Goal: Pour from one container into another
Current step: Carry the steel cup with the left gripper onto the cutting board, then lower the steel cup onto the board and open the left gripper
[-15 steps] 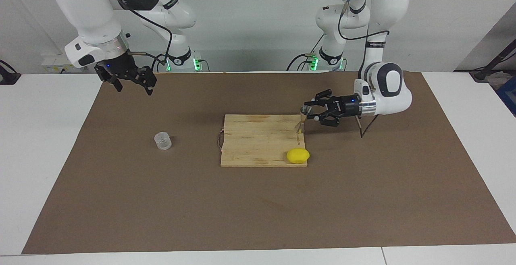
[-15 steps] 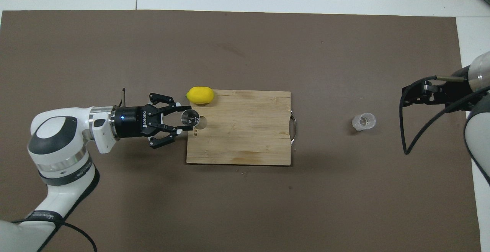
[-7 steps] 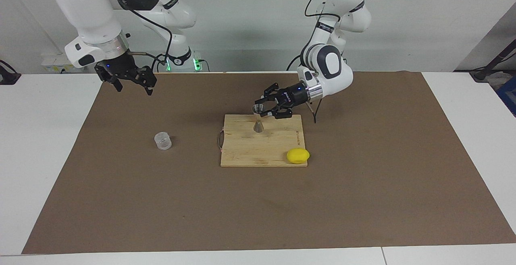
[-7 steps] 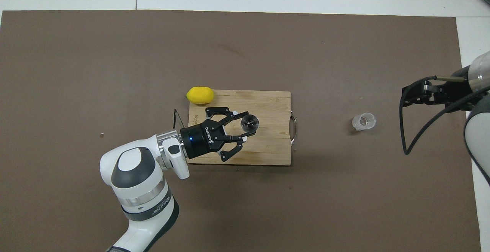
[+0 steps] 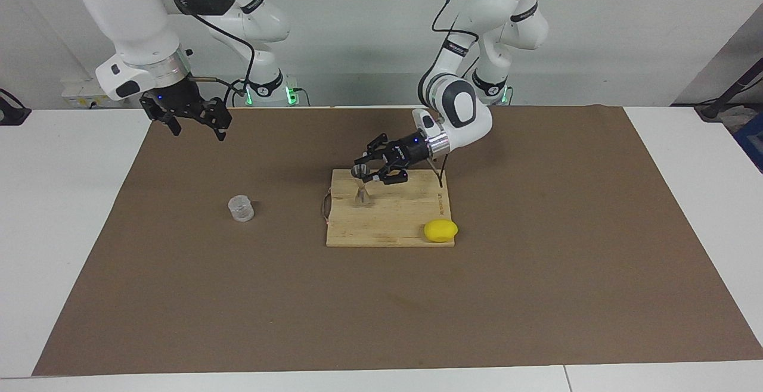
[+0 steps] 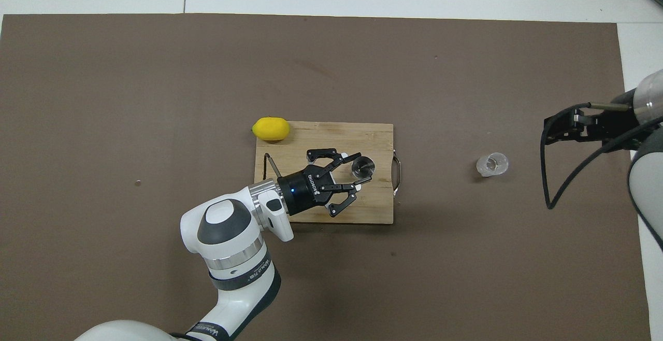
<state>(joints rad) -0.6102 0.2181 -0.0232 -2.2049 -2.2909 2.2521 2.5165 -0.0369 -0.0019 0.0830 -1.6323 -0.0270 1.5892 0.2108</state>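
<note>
L arm reaches low over the cutting board (image 5: 390, 216), forearm near level, left gripper (image 5: 365, 173) clamped on the upper cone of the metal jigger (image 5: 361, 186), which stands upright w/ its base at or just above the board, at the board's end toward the right arm. R arm waits, bent, right gripper (image 5: 197, 123) hanging w/ fingers spread wide, nothing in them, above the mat's right side in the overhead view. Clear cup (image 5: 241, 208) sits on the mat near the right arm's end, well apart from the board. Lemon (image 5: 440, 230) at the board's corner. Overhead view shows jigger's round mouth (image 6: 362, 167); facing view alone shows its hourglass shape.
</note>
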